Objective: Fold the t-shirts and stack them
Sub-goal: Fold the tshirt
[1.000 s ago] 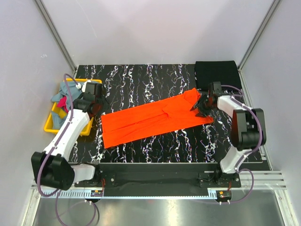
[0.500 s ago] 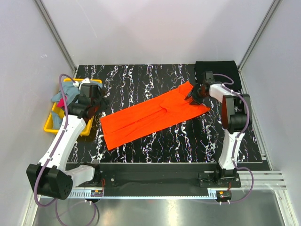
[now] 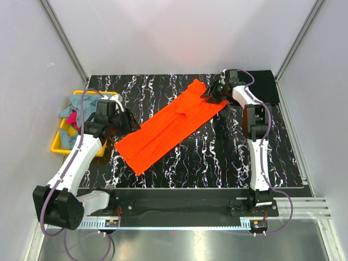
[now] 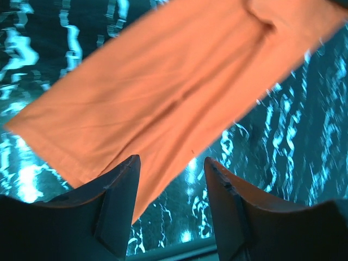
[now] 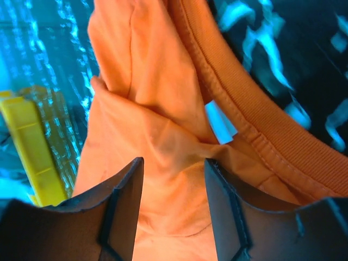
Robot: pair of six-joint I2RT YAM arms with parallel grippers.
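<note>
The bright orange t-shirt [image 3: 168, 125], folded into a long strip, lies diagonally on the black marbled table from front left to back right. My left gripper [image 3: 129, 122] is open beside its hem end; in the left wrist view [image 4: 171, 168] the orange cloth [image 4: 163, 92] lies just beyond the empty jaws. My right gripper [image 3: 209, 93] is at the collar end; in the right wrist view [image 5: 174, 168] it is open over the cloth [image 5: 163, 136], next to the ribbed collar [image 5: 255, 130] and white label [image 5: 220, 122]. A folded black t-shirt [image 3: 263, 84] lies at the back right corner.
A yellow plastic bin [image 3: 57, 147] stands at the table's left edge with a grey-blue shirt [image 3: 70, 111] and a magenta one [image 3: 72, 124] hanging in it. The bin also shows in the right wrist view [image 5: 32, 147]. White walls stand close on three sides.
The orange shirt has swung round. Its collar end moved back and left with my right gripper. Its hem end stayed about where it was.
</note>
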